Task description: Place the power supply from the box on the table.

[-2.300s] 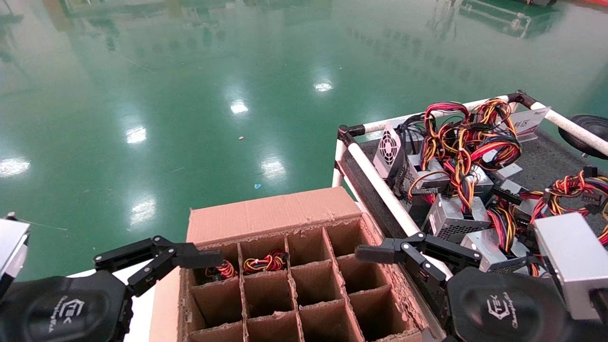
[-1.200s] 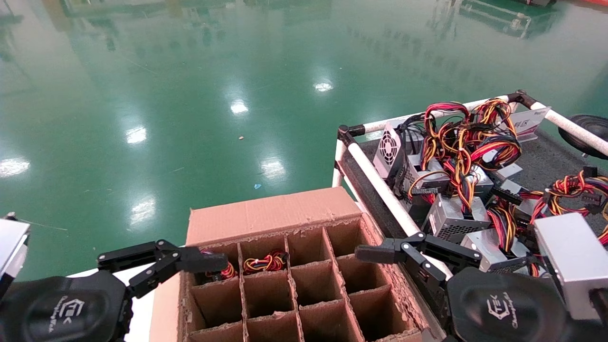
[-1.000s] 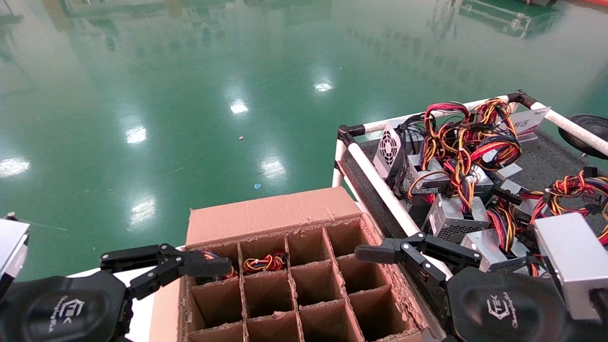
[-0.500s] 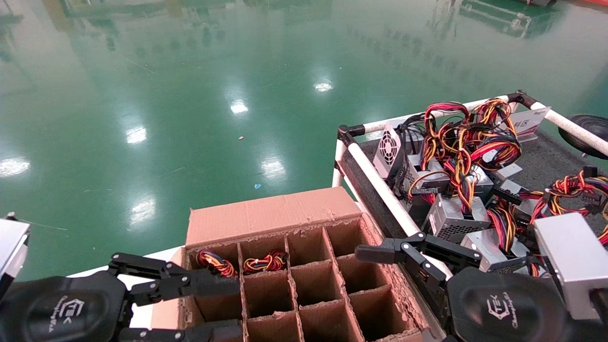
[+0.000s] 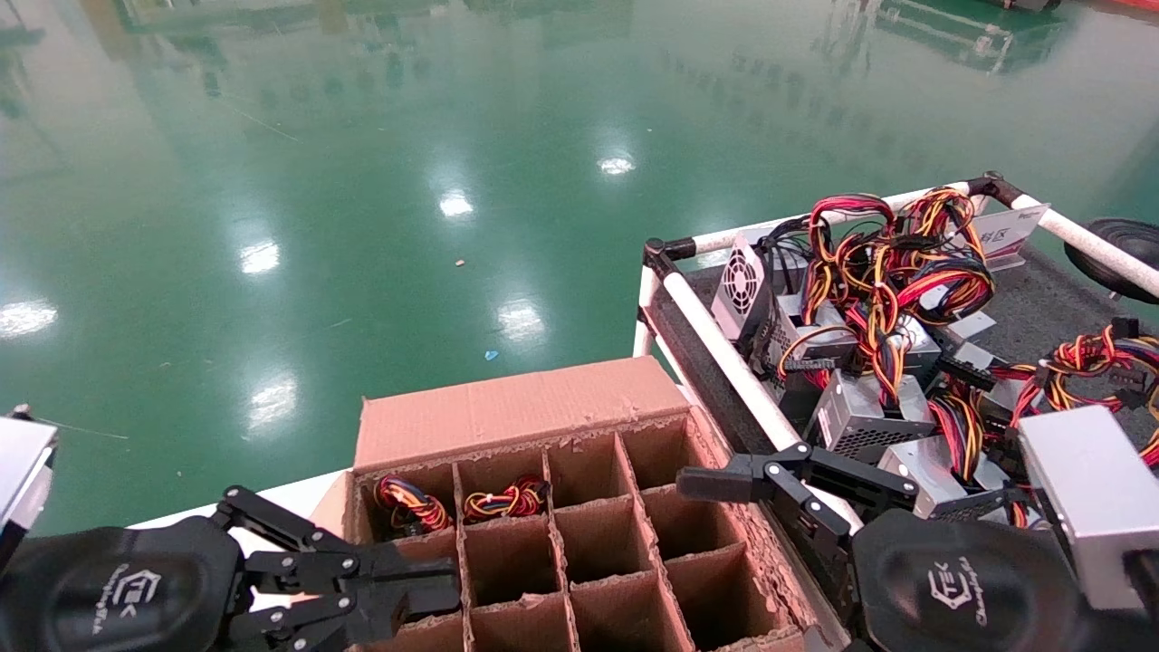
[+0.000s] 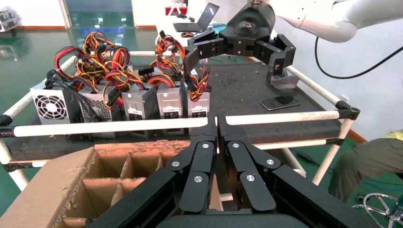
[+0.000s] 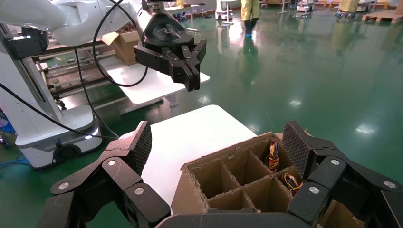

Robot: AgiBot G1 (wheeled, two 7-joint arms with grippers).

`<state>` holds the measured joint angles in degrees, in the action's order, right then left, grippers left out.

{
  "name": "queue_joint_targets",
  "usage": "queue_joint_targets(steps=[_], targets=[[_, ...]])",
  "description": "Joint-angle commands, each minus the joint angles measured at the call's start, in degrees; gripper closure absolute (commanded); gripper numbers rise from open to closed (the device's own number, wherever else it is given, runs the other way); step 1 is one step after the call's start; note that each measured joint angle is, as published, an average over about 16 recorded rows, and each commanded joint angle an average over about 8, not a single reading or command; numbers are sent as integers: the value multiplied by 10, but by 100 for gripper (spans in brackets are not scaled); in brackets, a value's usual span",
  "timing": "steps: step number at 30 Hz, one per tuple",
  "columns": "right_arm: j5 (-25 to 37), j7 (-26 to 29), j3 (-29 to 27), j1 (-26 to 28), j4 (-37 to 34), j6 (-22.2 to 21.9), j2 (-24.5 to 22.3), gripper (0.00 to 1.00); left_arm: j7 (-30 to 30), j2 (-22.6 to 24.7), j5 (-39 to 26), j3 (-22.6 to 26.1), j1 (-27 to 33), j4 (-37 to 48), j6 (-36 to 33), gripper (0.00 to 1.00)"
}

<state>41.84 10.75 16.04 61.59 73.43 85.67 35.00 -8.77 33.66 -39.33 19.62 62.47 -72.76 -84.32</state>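
Since the earlier head frames the left gripper point(image 5: 435, 593) has stayed at the lower left of the frame and drawn its fingers together; they now meet tip to tip with nothing between them, over the near-left cells of the box point(image 5: 507, 412). In the left wrist view the same fingers point(image 6: 209, 142) press flat against each other, empty.

Lower centre of the head view, the box shows its cardboard grid and a flat flap on the far side. Two far-left cells each hold a power supply point(image 5: 409, 507), seen only as a coil of red, yellow and black wires; the second coil point(image 5: 507, 500) sits in the cell just beside it. The other visible cells look bare.

At the lower right, the right gripper point(image 5: 715, 484) hangs over the box's right edge beside the white rail of the table point(image 5: 1050, 308), its fingers spread wide and holding nothing. A heap of silver units point(image 5: 869, 398) with tangled wires lies on the table.
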Motion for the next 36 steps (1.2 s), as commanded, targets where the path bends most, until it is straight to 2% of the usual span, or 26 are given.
queue_joint_targets(steps=[1,2,3,10,11,27,36], targets=[[0,0,0,0,0,0,0,0,0,0,0,0,0,0,0,100],[0,0,0,0,0,0,0,0,0,0,0,0,0,0,0,100],[0,0,0,0,0,0,0,0,0,0,0,0,0,0,0,95],[0,0,0,0,0,0,0,0,0,0,0,0,0,0,0,7],[0,0,0,0,0,0,0,0,0,0,0,0,0,0,0,0],[8,-3,3,-3,-2,-4,0,0,0,0,0,0,0,0,0,0],[91,-29,33,-12,4,-44,24,0,0,0,0,0,0,0,0,0]])
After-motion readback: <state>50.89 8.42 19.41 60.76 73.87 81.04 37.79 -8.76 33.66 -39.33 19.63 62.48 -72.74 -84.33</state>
